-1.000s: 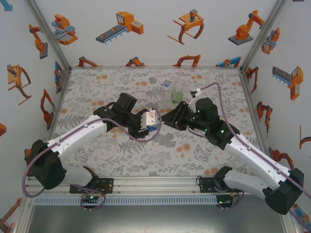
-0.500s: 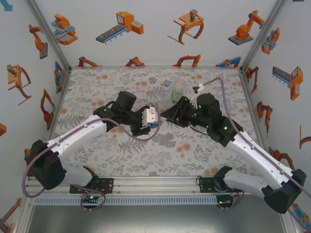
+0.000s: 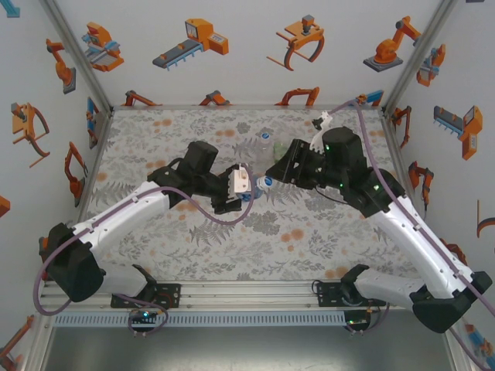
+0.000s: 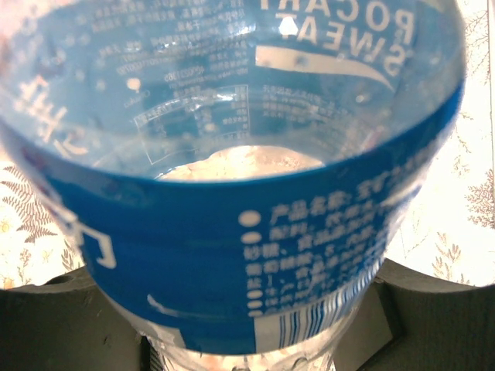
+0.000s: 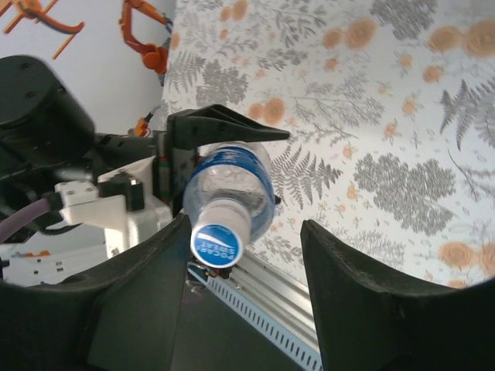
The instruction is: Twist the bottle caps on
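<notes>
The blue-labelled bottle (image 5: 232, 174) is clear plastic with a blue wrap printed in white. In the left wrist view the print runs across the near side and shows through from the far side. Its cap (image 5: 217, 241) sits on the neck: white round the side, blue on top with white lettering. Whether it is turned down tight cannot be told.

In the top view the bottle lies tilted near the middle of the table (image 3: 155, 131), with its cap end pointing toward 2 o'clock. A clear bottle (image 3: 265, 141) stands apart at about 1 o'clock from it.

The left gripper (image 3: 244, 189) is clamped on the bottle's body. Its dark fingers (image 4: 46, 325) press in from both sides at the label's lower edge.

The right gripper (image 5: 244, 224) faces the cap end-on with its jaws apart. In the right wrist view, the finger at 9 o'clock of the cap is touching it or just beside it. The finger at 3 o'clock stands clear, with patterned table showing in the gap. It holds nothing.
</notes>
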You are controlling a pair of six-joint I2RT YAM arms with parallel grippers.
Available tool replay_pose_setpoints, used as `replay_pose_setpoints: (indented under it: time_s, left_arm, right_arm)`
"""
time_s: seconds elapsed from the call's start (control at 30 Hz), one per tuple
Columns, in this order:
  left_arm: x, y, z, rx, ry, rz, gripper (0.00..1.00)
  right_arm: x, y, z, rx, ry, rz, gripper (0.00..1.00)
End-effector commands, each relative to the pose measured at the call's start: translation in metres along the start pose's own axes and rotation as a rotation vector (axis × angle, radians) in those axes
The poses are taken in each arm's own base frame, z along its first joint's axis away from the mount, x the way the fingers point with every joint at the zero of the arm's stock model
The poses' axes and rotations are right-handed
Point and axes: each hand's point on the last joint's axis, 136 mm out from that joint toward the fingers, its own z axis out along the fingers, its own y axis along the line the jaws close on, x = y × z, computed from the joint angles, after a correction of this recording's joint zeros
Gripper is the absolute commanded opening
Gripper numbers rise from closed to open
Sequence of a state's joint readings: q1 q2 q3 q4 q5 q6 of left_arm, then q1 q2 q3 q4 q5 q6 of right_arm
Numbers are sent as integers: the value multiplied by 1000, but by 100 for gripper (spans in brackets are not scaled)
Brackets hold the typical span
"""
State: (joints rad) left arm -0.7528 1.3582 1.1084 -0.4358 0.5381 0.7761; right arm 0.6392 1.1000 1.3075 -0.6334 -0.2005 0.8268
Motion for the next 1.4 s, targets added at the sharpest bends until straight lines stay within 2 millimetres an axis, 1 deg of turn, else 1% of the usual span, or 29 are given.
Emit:
replay_pose_setpoints:
  time_s: [0.0, 0.27, 0.4, 0.7, 1.07, 1.37]
  left_arm:
    - [-4, 5, -1, -7, 16, 19, 0]
    - [7, 2, 5, 6, 98, 31, 0]
    - [7, 3, 5, 1, 108, 30, 0]
    - [7, 5, 3, -12, 115, 29, 0]
    - [5, 4, 3, -10, 108, 28, 0]
    - [7, 4, 5, -4, 111, 22, 0]
  right_arm:
    - [11, -13, -2, 51, 70, 135, 54]
    - [11, -2, 10, -14, 94, 215, 52]
    - [13, 1, 14, -29, 122, 223, 48]
    - [24, -7, 20, 6, 179, 233, 38]
    - [28, -6, 27, 6, 214, 236, 38]
    - [29, -5, 28, 3, 226, 240, 38]
